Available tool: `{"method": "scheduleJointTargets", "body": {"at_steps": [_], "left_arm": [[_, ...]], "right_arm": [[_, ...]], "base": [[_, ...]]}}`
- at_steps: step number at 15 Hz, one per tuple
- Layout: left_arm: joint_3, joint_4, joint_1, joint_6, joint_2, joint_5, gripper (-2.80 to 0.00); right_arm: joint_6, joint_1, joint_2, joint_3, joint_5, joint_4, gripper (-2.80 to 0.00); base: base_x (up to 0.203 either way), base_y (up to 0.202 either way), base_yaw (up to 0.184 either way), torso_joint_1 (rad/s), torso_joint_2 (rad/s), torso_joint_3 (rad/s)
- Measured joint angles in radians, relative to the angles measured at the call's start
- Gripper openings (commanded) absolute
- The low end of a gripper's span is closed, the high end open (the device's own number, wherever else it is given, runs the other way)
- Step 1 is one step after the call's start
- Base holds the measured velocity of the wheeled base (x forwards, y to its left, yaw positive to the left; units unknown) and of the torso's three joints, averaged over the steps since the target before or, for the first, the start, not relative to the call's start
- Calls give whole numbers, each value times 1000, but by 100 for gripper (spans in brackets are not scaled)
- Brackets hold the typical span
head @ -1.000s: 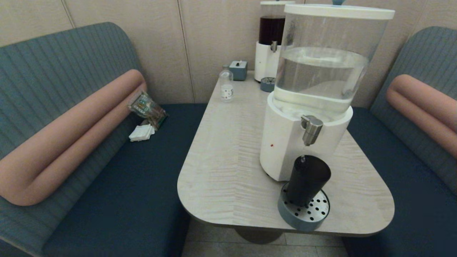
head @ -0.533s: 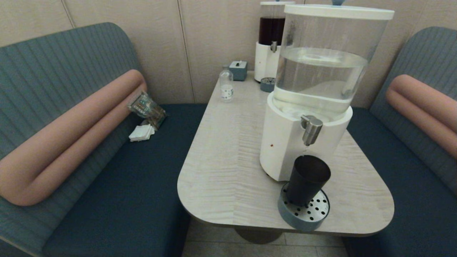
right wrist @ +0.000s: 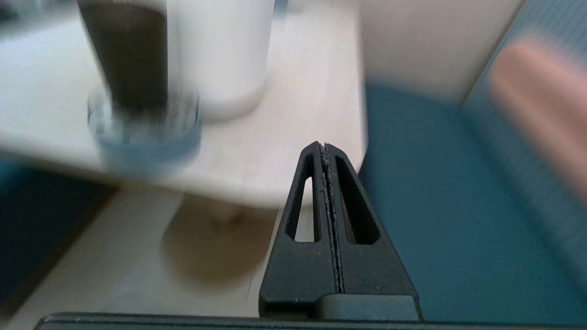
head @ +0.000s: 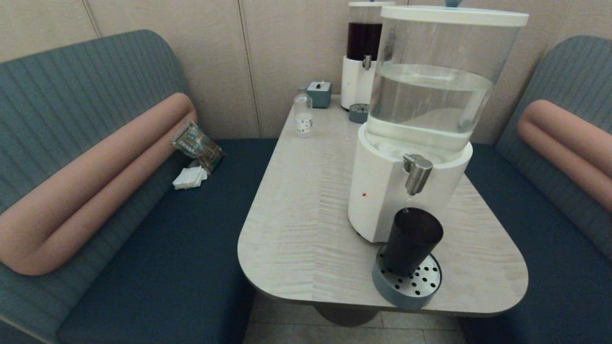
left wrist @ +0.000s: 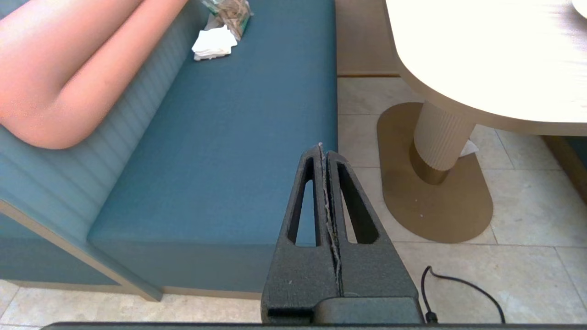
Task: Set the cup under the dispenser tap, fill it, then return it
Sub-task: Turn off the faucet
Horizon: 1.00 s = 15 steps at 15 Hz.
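Observation:
The black cup [head: 411,241] stands upright on the round perforated drip tray [head: 415,285], directly below the steel dispenser tap [head: 417,173] of the large white-based dispenser [head: 382,191]. A thin drip shows between tap and cup. Neither arm appears in the head view. My right gripper [right wrist: 324,145] is shut and empty, low beside the table's near right corner; the cup [right wrist: 126,55] shows there on its tray. My left gripper [left wrist: 322,147] is shut and empty, hanging over the left bench seat and floor.
A slimmer dark-liquid dispenser [head: 363,52], a small clear bottle [head: 303,114] and a small blue box [head: 319,93] stand at the table's far end. Blue benches flank the table [head: 306,215]; a snack bag [head: 197,143] and white napkins [head: 189,177] lie on the left bench.
The cup and dispenser keep their places. The drip between the tap and the cup varies from frame to frame. No arm enters the head view.

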Motion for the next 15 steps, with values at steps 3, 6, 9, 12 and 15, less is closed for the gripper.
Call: {"method": "scheduleJointTargets", "body": {"at_steps": [3,6,9,12,15], "left_arm": [[0,0,0,0,0,0,-280],[0,0,0,0,0,0,-280],[0,0,0,0,0,0,-280],[-1,-3,0,0,0,0,-280],[-129,1,0,-7,8,-37,-280]], "right_arm": [[54,0,0,7,1,82,-280],[72,0,0,8,-4,82,-280],[70,0,0,8,-4,83,-280],[74,0,-1,8,-3,84,-280],[74,0,-1,8,-3,84,-280]], "base": [[0,0,0,0,0,0],[0,0,0,0,0,0],[0,0,0,0,0,0],[0,0,0,0,0,0],[0,0,0,0,0,0]]}}
